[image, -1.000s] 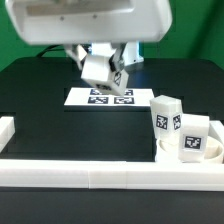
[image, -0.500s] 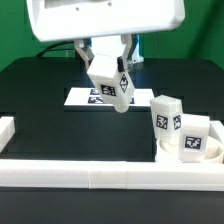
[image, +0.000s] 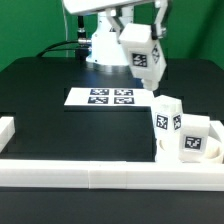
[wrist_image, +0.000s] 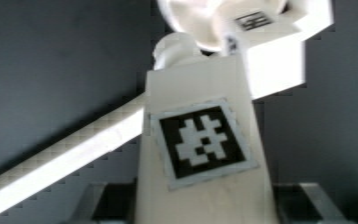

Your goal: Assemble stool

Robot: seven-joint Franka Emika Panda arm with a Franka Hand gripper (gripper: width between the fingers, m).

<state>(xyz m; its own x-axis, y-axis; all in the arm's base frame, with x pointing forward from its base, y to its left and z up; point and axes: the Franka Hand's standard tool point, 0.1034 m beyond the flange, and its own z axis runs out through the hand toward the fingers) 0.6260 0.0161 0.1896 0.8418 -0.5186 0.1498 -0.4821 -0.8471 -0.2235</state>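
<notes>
My gripper is shut on a white block leg with a marker tag and holds it in the air, above the far right of the table. In the wrist view the held leg fills the middle, between my fingers. The round white seat lies at the exterior view's right, by the front rail, with two legs standing on it. The held leg hangs above and a little behind them. The seat and its legs also show in the wrist view, beyond the held leg's tip.
The marker board lies flat mid-table. A long low white rail runs along the front edge, with short rails at both ends; it also shows in the wrist view. The arm's white base stands at the back.
My gripper has risen and moved to the exterior view's right with the leg, from over the marker board to above and behind the seat.
</notes>
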